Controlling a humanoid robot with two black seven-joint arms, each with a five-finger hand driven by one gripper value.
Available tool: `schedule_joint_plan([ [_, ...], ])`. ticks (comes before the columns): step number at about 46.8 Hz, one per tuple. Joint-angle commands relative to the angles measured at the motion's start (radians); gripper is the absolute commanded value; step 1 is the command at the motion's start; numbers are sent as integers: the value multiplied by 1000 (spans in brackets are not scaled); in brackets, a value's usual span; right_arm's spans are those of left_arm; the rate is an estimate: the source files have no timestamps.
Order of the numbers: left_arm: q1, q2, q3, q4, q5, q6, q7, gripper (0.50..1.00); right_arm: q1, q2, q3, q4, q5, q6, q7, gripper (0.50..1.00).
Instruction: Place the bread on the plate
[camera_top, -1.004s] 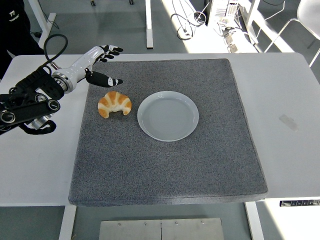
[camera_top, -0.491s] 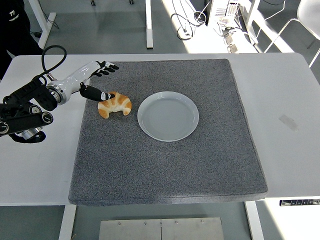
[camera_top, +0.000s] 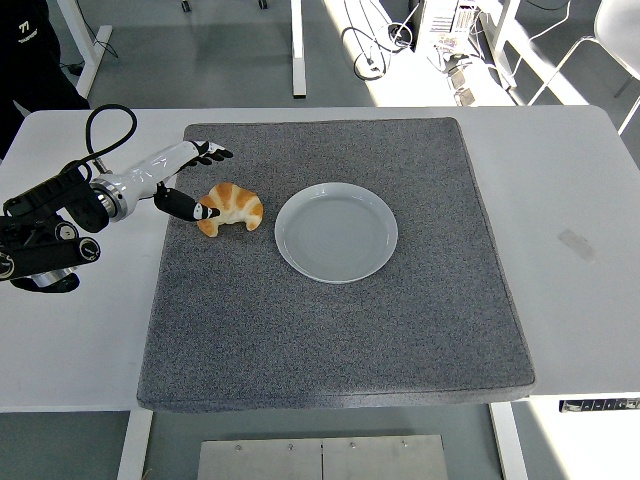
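Observation:
A golden croissant (camera_top: 232, 207) lies on the grey mat, just left of an empty white plate (camera_top: 336, 231). My left hand (camera_top: 197, 180) reaches in from the left edge and hovers at the croissant's left end. Its fingers (camera_top: 212, 152) are spread above and behind the bread, and the thumb touches or nearly touches the croissant's left tip. The hand holds nothing. The right arm is out of view.
A large grey mat (camera_top: 330, 330) covers the middle of the white table (camera_top: 570, 200). A cable loops from my left forearm (camera_top: 60, 215) at the table's left. A dark-clothed person shows at the top left corner.
My left hand has lowered and drawn back toward the left, coming down to the croissant's left end. The croissant and the plate have not moved.

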Motion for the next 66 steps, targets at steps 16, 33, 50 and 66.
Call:
schedule_joint_plan([
  [16,25,-36,14,69,1,1,0,908,1,0,0,0,0,0,0,1000],
  [33,46,-79,14,114,1,-2,0,866,1,0,0,0,-1,0,0,1000],
  [50,51,-108,21,131,1,-9,0,824,-1,0,0,0,0,0,0,1000],
  [66,61,-118,34,155,1,-10,-3,716,1,0,0,0,0,0,0,1000],
])
